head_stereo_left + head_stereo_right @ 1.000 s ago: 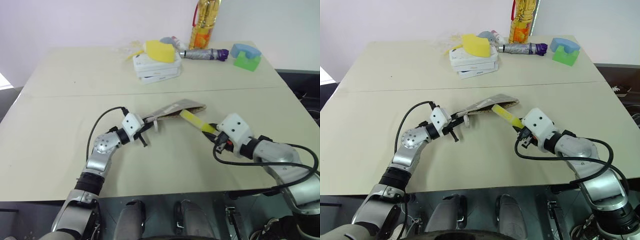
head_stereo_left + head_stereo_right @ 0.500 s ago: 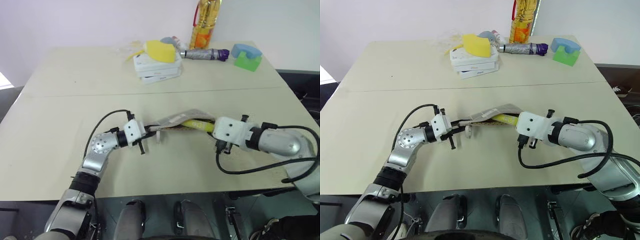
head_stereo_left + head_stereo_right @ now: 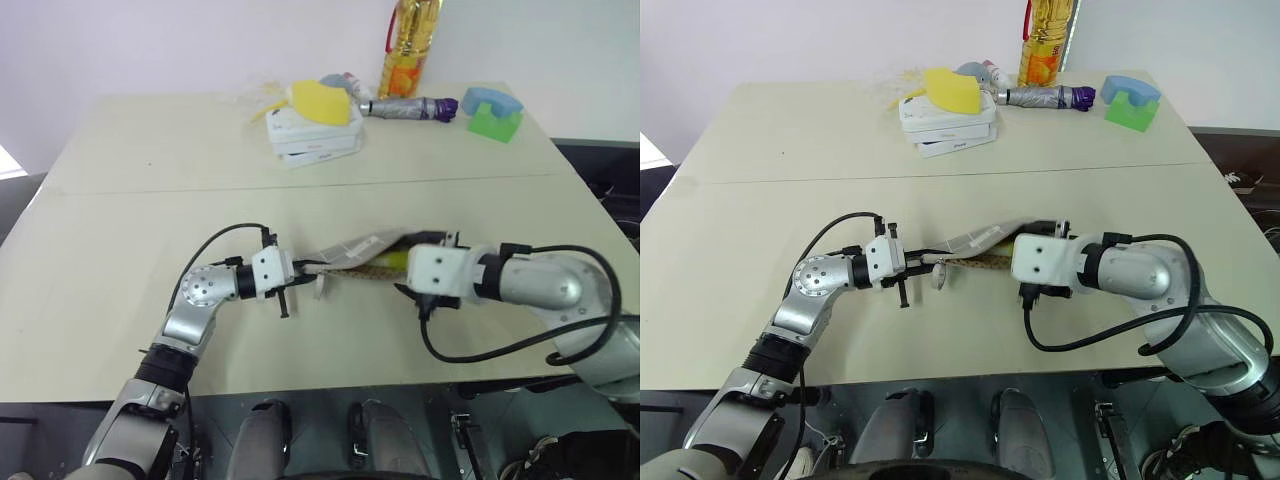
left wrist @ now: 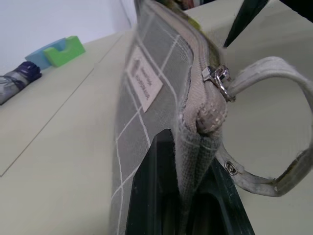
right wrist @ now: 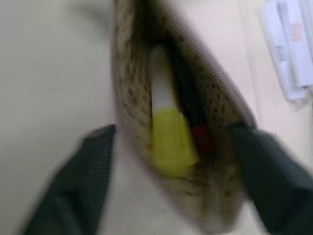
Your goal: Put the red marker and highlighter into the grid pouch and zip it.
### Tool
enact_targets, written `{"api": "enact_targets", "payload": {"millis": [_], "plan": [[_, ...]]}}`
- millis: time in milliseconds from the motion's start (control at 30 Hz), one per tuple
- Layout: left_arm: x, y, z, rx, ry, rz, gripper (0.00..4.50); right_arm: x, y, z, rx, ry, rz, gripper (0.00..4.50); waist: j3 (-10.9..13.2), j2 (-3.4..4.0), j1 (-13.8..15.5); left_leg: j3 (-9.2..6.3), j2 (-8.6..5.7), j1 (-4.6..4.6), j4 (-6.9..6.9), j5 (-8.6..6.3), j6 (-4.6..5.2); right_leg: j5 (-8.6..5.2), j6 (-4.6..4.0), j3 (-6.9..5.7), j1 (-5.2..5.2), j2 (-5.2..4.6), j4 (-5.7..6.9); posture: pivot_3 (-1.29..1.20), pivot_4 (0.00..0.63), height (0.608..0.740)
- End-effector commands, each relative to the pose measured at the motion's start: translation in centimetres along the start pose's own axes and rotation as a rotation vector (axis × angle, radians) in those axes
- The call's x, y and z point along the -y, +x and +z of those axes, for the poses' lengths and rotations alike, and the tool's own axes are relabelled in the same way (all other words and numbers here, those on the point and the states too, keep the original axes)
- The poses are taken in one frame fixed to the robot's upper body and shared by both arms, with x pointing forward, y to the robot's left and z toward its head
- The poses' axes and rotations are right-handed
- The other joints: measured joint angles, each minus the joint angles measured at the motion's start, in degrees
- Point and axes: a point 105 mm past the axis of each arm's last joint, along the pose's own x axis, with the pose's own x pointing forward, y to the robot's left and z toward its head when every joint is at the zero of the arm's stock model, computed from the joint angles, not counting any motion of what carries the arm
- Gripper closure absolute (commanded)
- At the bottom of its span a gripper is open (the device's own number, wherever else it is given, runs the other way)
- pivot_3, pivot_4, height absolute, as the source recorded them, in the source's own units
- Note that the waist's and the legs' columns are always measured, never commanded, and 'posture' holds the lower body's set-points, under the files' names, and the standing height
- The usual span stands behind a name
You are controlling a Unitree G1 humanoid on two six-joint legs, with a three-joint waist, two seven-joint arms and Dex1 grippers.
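A: We start at our left gripper [image 4: 181, 196]. Its two black fingers are pinched tight on the closed end of the flat grey fabric grid pouch [image 4: 146, 93], just under the metal ring zip pull [image 4: 218, 78] and the grey fabric wrist loop [image 4: 274, 137].

B: Agreed. From the head views the left gripper [image 3: 290, 272] holds that end up off the beige table [image 3: 150, 200], pointing across toward our right arm.

A: Right gripper [image 5: 171, 196]: fingers spread wide, one on each side of the pouch's gaping mouth, gripping nothing.

B: Inside the mouth we see the chunky yellow highlighter [image 5: 168, 142], pale end deeper in. Touching it lies the slim red-and-black marker [image 5: 198, 137]. Both sit within the pouch; zip not closed.

A: Outward, well apart at the far table edge: stacked white boxes [image 3: 312, 135] with a yellow sponge [image 3: 322, 100] on top, a folded grey umbrella [image 3: 410, 108], a yellow bottle [image 3: 405, 45], a blue-and-green block [image 3: 492, 112].
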Motion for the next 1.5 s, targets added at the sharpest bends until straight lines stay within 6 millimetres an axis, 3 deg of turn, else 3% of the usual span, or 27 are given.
{"api": "enact_targets", "payload": {"millis": [33, 100, 200, 300, 600, 700, 800, 900, 933, 1133, 1300, 1500], "plan": [[-1.6, 0.0, 0.4, 0.028, -0.049, 0.123, 4.5, 2.1, -2.3, 4.0, 0.237, 0.193, -0.103, 0.33, 0.0, 0.0, 0.0, 0.0, 0.01, 0.0, 0.0, 0.0, 0.0, 0.01, 0.0, 0.0, 0.0, 0.01, 0.02, 0.0, 0.15, 0.74], [-2.1, 0.3, 0.5, 0.04, -0.076, 0.175, 4.5, 1.9, -2.8, 4.8, 0.309, 0.294, -0.094, 0.33, 0.0, 0.0, 0.0, -0.06, 0.01, 0.01, 0.03, 0.0, 0.0, 0.01, 0.0, -0.01, 0.03, 0.01, 0.04, 0.0, 0.15, 0.74], [-3.2, 1.0, 0.7, 0.059, -0.113, 0.281, 4.5, -0.1, -2.4, 5.2, 0.358, 0.44, -0.011, 0.33, 0.0, -0.05, 0.2, -0.16, 0.0, 0.01, 0.07, 0.0, 0.0, 0.01, 0.0, -0.13, 0.16, -0.05, -0.01, 0.0, 0.15, 0.74], [-3.6, 1.9, 0.8, 0.067, -0.13, 0.337, 4.5, -2.5, -0.2, 5.2, 0.363, 0.607, 0.029, 0.33, 0.0, -0.06, 0.0, -0.2, -0.02, 0.04, 0.07, 0.0, 0.01, 0.01, 0.0, -0.14, 0.21, -0.05, -0.01, 0.0, 0.15, 0.74], [-3.8, 3.0, 1.2, 0.071, -0.122, 0.379, 4.5, -1.8, 5.9, 4.4, 0.293, 0.914, -0.108, 0.33, 0.0, -0.04, -0.2, -0.13, -0.03, 0.07, 0.07, 0.0, 0.01, 0.01, -0.01, -0.08, 0.12, -0.02, 0.11, 0.0, 0.15, 0.74], [-3.8, 3.0, 1.2, 0.074, -0.123, 0.383, 4.5, -1.7, 6.5, 4.4, 0.284, 0.92, -0.121, 1.17, 0.0, -0.04, -0.1, -0.13, -0.03, 0.06, 0.04, 0.0, 0.01, 0.01, -0.01, -0.08, 0.11, -0.02, 0.11, 0.0, 0.15, 0.74], [-3.8, 2.9, 1.2, 0.072, -0.122, 0.386, 4.5, -1.6, 6.6, 4.5, 0.289, 0.924, -0.123, 2.71, 0.0, -0.04, -0.1, -0.13, -0.04, 0.04, 0.01, 0.0, 0.01, 0.01, -0.01, -0.08, 0.11, -0.03, 0.07, 0.0, 0.15, 0.74], [-4.0, 2.7, 1.1, 0.067, -0.119, 0.397, 4.5, -1.2, 6.0, 4.3, 0.299, 0.92, -0.136, 4.22, 0.0, -0.04, -0.1, -0.13, -0.04, 0.04, 0.0, 0.0, 0.01, 0.01, -0.01, -0.09, 0.11, -0.02, 0.08, 0.0, 0.15, 0.74], [-4.0, 2.7, 1.1, 0.067, -0.118, 0.398, 4.5, -1.2, 5.8, 4.3, 0.3, 0.918, -0.139, 4.47, 0.0, -0.04, -0.1, -0.14, -0.04, 0.04, 0.0, 0.0, 0.01, 0.01, -0.01, -0.09, 0.11, -0.02, 0.08, 0.0, 0.15, 0.74], [-4.0, 1.6, 0.4, 0.031, -0.066, 0.369, 4.5, 2.6, 1.7, 0.8, 0.218, 0.826, -0.321, 4.47, 0.0, -0.04, -0.1, -0.12, -0.06, 0.04, 0.0, 0.0, 0.01, 0.01, -0.01, -0.09, 0.11, -0.05, 0.04, 0.0, 0.15, 0.74], [-3.7, 0.1, -0.5, -0.012, -0.02, 0.311, 4.5, 6.6, -3.7, -4.3, 0.031, 0.748, -0.541, 4.47, 0.0, -0.03, 0.0, -0.1, -0.05, 0.02, -0.07, 0.0, 0.01, 0.0, -0.02, -0.08, 0.06, -0.04, 0.01, 0.0, 0.15, 0.74], [-3.7, -0.5, -0.9, -0.026, -0.004, 0.291, 4.5, 6.0, -4.9, -6.5, -0.065, 0.72, -0.533, 4.47, 0.0, -0.03, -0.1, -0.1, -0.04, 0.04, -0.16, 0.0, 0.01, 0.0, -0.02, -0.08, 0.05, -0.01, -0.03, 0.0, 0.15, 0.74]]}}
